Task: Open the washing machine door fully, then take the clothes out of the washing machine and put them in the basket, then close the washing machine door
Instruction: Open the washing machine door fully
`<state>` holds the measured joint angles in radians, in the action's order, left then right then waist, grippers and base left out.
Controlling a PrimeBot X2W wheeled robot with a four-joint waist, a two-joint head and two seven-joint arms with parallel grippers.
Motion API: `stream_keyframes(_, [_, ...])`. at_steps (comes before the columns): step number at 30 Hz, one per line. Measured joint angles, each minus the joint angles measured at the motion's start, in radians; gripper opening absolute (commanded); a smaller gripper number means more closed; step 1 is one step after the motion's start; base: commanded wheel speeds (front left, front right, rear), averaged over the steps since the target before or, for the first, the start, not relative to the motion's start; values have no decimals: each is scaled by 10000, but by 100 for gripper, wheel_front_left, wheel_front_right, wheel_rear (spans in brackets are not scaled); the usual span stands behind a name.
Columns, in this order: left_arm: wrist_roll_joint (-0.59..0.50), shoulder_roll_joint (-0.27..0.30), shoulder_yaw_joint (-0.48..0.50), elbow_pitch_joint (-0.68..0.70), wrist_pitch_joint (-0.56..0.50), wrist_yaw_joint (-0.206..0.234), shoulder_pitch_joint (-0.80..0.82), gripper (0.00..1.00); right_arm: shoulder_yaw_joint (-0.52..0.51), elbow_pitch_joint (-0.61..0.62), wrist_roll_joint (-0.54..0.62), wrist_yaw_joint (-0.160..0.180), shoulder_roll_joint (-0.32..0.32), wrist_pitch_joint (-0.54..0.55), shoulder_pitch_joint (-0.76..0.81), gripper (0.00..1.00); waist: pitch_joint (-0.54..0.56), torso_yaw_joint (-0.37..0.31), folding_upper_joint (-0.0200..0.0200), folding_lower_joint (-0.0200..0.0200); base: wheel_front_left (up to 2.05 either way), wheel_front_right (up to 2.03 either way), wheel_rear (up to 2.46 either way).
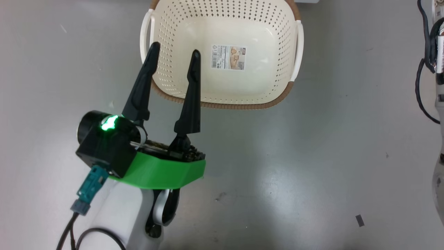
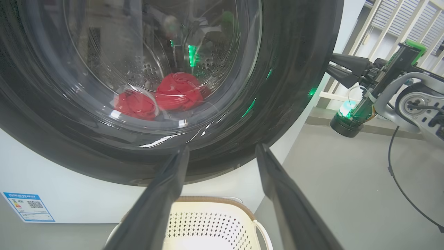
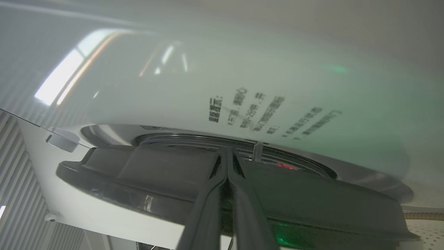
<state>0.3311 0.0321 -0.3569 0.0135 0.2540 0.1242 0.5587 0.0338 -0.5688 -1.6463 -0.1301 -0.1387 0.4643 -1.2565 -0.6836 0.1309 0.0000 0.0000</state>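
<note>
The basket (image 1: 277,45) is set upright on the grey floor (image 1: 312,156), its mouth facing up. Its long axis runs left to right, with one white handle at each end. Its far rim is cut off by the top edge of the head view, and its near left corner is covered by the left end effector (image 1: 175,48). That end effector is held wide open with nothing between its fingers, which point toward the basket. A paper label (image 1: 228,57) is stuck to the basket's bottom; a barcode and a small picture can be made out on it, but the print is too small to be read.

In the left wrist view the basket is seen just in front of the washing machine (image 2: 86,198), below the washing machine door (image 2: 284,86). The round black door faces out into the room. Whether it is latched or slightly ajar cannot be told.

The clothes (image 2: 178,92) are seen through the bulging glass as two red bundles low in the perforated drum (image 2: 145,69), distorted by reflections. A blue label (image 2: 29,206) with a QR code is fixed low on the left of the white front; its text cannot be read.

The right end effector (image 2: 329,62) is closed, fingers pressed together on nothing, with the tips at the door's right edge. In the right wrist view, dark printed characters (image 3: 270,114) are seen on the white front, too blurred to be read.
</note>
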Motion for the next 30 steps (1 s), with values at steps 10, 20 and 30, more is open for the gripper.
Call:
stream_keyframes(10, [44,-4,-36,23,0,86,50,100,301,-533,-186,0,-90,305,-576,0,-197,115,0,0,0,0,0])
stream_keyframes(20, [31,-4,259,-69,0,176,120,100,550,-558,-374,42,2,510,-577,0,-117,-61,0,0,0,0,0])
stream_keyframes(30, [29,-4,384,-215,0,161,129,100,702,-428,-617,44,180,570,-438,0,112,-240,0,0,0,0,0])
